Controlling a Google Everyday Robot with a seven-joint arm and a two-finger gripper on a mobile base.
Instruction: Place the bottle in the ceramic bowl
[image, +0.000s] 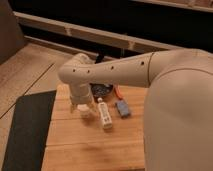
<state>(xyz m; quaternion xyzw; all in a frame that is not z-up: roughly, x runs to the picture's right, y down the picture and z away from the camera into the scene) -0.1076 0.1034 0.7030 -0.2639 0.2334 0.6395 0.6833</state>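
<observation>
The hand (83, 107) points down over the wooden desk (90, 145), at the end of a pale arm (115, 70) reaching in from the right. It is partly open. The bottle (104, 115) lies on its side on the desk, just right of the hand. The ceramic bowl (102, 90) stands behind and to the right of the hand, partly hidden by the arm. A blue object (122, 108) lies farther right, beyond the bottle. A dark mat (30, 130) lies left of the hand. Plank flooring (25, 70) and a dark wall with pale rails (90, 32) lie beyond.
</observation>
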